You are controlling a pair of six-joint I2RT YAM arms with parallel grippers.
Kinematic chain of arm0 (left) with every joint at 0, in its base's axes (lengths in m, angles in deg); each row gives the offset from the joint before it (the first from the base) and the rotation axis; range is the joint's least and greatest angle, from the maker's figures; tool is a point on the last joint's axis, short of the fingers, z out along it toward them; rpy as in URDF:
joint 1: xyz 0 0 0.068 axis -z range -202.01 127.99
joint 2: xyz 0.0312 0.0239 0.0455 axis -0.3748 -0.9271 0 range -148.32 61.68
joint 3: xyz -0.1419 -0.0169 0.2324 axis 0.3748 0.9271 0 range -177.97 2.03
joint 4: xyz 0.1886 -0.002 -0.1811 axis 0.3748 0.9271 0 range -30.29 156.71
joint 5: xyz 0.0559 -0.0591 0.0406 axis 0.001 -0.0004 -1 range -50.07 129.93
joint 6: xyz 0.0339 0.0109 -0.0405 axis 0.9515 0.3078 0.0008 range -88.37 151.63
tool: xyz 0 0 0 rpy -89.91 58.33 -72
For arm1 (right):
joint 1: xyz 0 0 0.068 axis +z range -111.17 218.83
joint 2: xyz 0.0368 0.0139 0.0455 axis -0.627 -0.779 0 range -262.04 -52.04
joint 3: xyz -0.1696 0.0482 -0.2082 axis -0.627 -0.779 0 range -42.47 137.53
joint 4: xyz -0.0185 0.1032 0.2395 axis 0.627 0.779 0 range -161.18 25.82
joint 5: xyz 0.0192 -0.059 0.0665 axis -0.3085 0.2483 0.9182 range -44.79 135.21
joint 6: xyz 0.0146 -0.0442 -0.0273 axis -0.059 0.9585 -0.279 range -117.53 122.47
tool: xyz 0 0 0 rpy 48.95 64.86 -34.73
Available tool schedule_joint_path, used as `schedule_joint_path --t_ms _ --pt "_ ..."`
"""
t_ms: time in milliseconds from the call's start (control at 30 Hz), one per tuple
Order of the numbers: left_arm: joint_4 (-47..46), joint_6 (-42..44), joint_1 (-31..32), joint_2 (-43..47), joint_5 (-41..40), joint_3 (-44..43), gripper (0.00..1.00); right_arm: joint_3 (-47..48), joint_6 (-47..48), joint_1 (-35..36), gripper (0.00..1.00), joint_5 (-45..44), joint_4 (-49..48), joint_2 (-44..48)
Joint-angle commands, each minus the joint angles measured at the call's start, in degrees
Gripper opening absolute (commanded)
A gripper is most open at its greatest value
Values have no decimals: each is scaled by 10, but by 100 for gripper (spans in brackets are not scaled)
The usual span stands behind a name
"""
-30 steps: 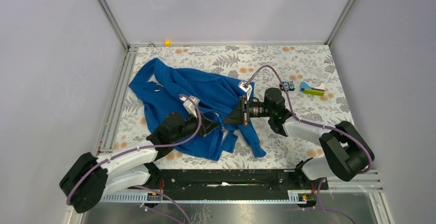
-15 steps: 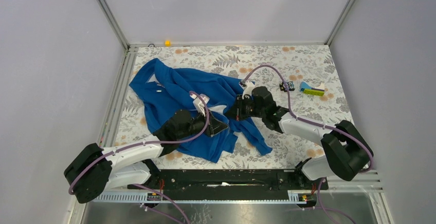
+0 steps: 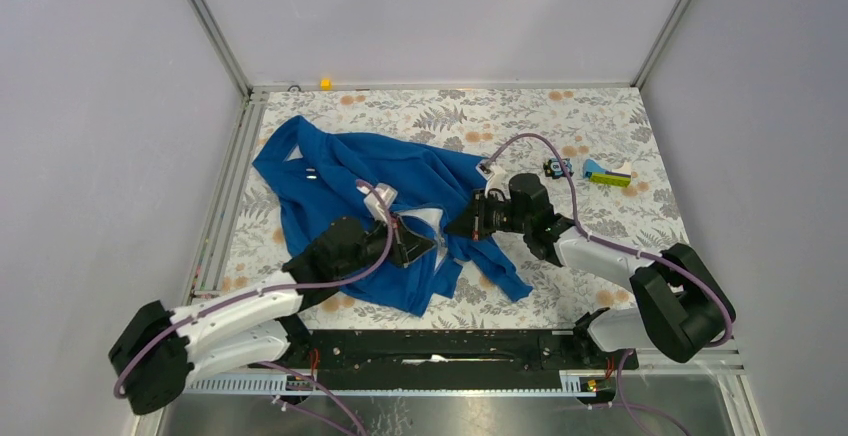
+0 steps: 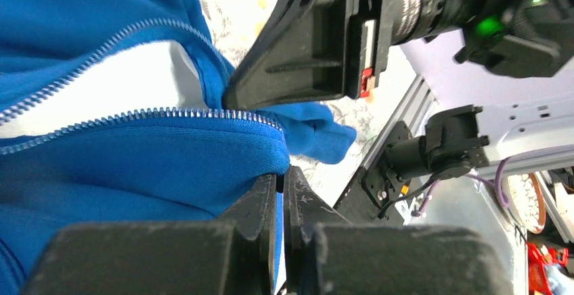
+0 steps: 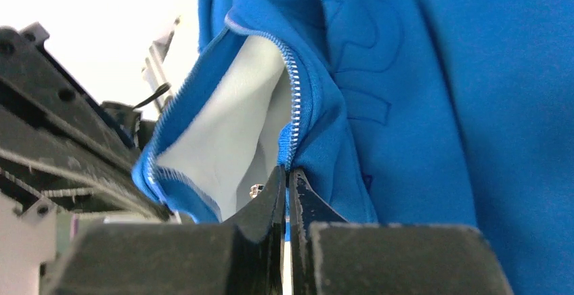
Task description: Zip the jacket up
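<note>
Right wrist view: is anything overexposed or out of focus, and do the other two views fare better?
Right wrist: upper-left background blown out white, right gripper soft near the lens, zipper teeth on the jacket sharp. Left wrist: left gripper likewise soft, teeth crisp mid-frame. Top external: evenly lit, no glare, sharp.

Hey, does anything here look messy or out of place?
The jacket lies crumpled and unzipped, white lining showing between its zipper edges; the left end effector and right end effector each pinch one.
</note>
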Motion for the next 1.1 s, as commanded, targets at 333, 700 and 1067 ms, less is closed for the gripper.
schedule_joint_path --t_ms 333,700,1067 --pt "3 88 -1 94 -42 15 0 -10 -88 -10 0 204 -242 -13" --pt "-60 91 -1 65 -44 33 0 -24 -84 -9 0 62 -151 16" --pt "-84 78 -1 55 -38 42 0 -8 -74 -5 0 48 -115 16"
